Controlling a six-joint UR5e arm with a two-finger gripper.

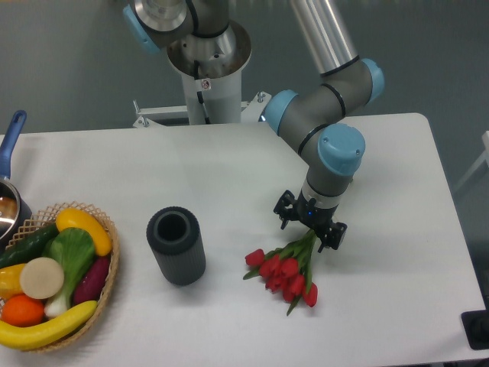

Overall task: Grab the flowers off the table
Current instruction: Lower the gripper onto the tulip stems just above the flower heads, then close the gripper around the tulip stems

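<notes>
The flowers (286,271), a bunch of red tulips with green stems, lie on the white table (229,176) right of centre, heads toward the front left and stems pointing up to the right. My gripper (311,226) hangs directly over the stem end, its two black fingers spread on either side of the stems. It is open, and the stems run between the fingers without being clamped. The stem tips are hidden under the gripper body.
A dark upright cylinder (176,245) stands left of the flowers. A wicker basket (107,284) of coloured fruit and vegetables sits at the front left edge. A pot with a blue handle (12,138) is at the far left. The robot base (206,69) is behind.
</notes>
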